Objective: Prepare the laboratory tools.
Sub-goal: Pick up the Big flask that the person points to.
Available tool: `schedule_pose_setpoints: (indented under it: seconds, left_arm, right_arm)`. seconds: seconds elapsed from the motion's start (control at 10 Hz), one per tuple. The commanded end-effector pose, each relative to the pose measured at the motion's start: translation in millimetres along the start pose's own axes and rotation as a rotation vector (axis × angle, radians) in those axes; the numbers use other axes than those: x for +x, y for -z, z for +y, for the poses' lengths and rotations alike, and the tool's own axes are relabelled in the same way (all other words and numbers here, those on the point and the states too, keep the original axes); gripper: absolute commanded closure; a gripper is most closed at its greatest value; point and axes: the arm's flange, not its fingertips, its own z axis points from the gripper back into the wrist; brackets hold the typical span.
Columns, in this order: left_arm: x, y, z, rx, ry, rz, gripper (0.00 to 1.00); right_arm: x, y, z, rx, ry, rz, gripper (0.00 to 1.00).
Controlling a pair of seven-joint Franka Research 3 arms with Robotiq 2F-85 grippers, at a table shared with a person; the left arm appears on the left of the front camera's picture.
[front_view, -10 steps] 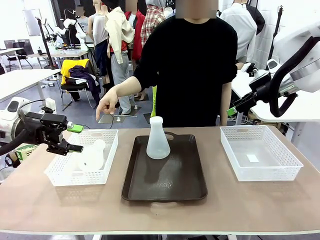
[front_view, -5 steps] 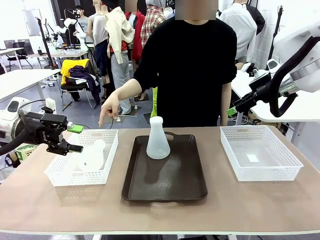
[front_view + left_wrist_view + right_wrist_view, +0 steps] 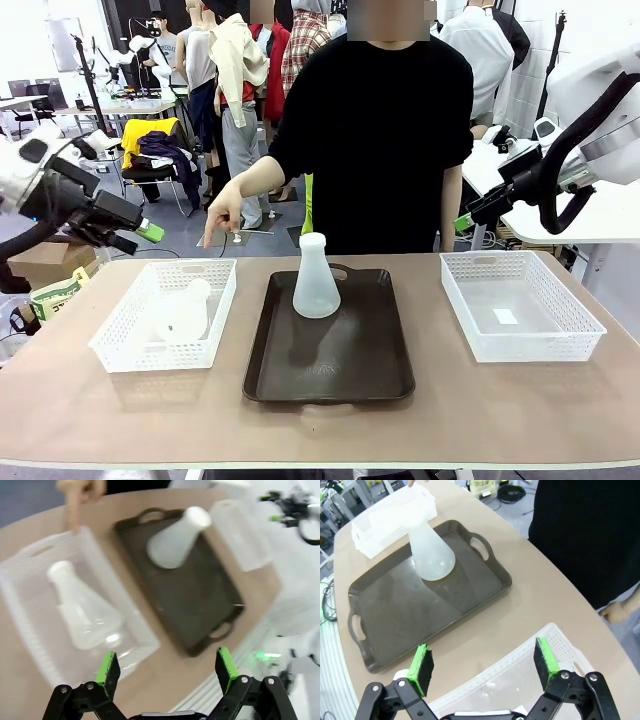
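Hovering left gripper (image 3: 140,238), jaws apart and empty, up-left of the white basket (image 3: 228,290) where one flask (image 3: 180,315) lies tipped, other flask (image 3: 316,285) upright on the tray (image 3: 340,370); pick not yet started, next likely needs descent square onto its neck.

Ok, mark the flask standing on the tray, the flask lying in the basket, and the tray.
upright flask (image 3: 316,292), front view, on its wide lower body.
lying flask (image 3: 89,615), left wrist view, on its sloping side.
dark tray (image 3: 340,360), front view, on its bare floor.
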Motion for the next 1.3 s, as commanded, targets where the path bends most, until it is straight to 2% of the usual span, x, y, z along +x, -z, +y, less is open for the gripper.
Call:
schedule_pose_setpoints:
  seconds: [0.0,0.2,0.4,0.6,1.0,1.2]
  left_arm:
    - [20.7,8.4,0.2,0.267,-0.043,0.217,0.0]
    - [44.6,16.3,-6.2,0.422,-0.038,0.386,0.0]
    - [55.4,29.8,-11.8,0.476,-0.037,0.449,0.0]
    - [60.1,40.6,-11.3,0.479,-0.095,0.457,0.0]
    - [73.4,64.1,6.0,0.447,-0.222,0.292,0.0]
    - [89.8,85.2,20.3,0.462,-0.248,0.303,0.0]
  right_arm:
    - [0.7,-1.8,0.7,-0.002,0.007,0.017,0.0]
    - [0.7,-1.8,0.7,-0.002,0.007,0.017,0.0]
    - [0.7,-1.8,0.7,-0.002,0.007,0.017,0.0]
    - [0.7,-1.8,0.7,-0.002,0.007,0.017,0.0]
    - [0.7,-1.8,0.7,-0.002,0.007,0.017,0.0]
    - [0.7,-1.8,0.7,-0.002,0.007,0.017,0.0]
